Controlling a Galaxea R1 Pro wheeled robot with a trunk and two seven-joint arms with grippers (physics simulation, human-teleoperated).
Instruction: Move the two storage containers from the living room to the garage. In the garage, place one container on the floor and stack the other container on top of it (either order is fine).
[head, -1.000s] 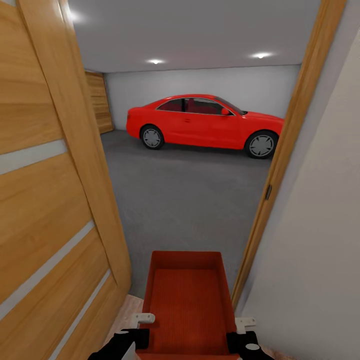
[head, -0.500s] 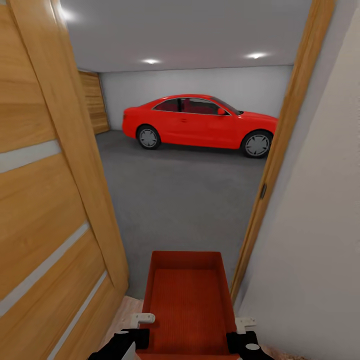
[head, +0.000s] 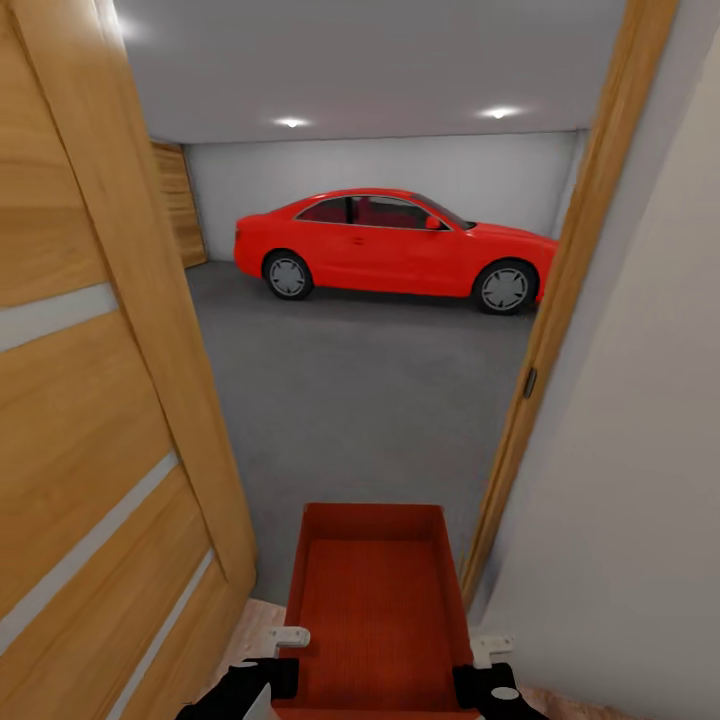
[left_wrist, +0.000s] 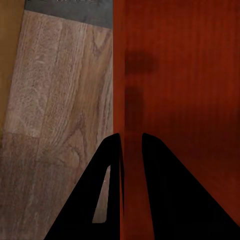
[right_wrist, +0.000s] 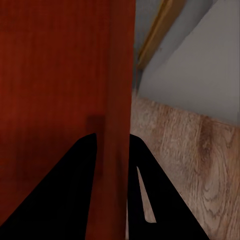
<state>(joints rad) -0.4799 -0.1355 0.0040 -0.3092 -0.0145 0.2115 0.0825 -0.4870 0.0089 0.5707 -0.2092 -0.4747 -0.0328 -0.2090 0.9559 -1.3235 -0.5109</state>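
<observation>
An orange-red storage container (head: 375, 610), rectangular, lidless, thin-walled and finely ribbed inside, is carried low in front of the robot, its long axis pointing straight ahead through a doorway. The left gripper (head: 283, 637) pinches the container's left wall and the right gripper (head: 487, 650) pinches the right wall; in the left wrist view the black fingers (left_wrist: 107, 195) sit narrowly to either side of the thin wall, and in the right wrist view the fingers (right_wrist: 75, 195) do the same. Beneath the container's near part lies a light wood-plank floor (left_wrist: 55, 100), which ends at a dark threshold. On the left stands an open honey-wood door (head: 90, 400) with pale frosted strips, just beside the container's left far corner; on the right, a wooden door frame (head: 560, 310) and a plain pale wall (head: 630, 480) stand near its right far corner. Beyond the opening spreads the garage floor (head: 360, 400), dark grey, rough and matte, open up to a glossy red car (head: 395, 245) parked side-on against the white back wall.
</observation>
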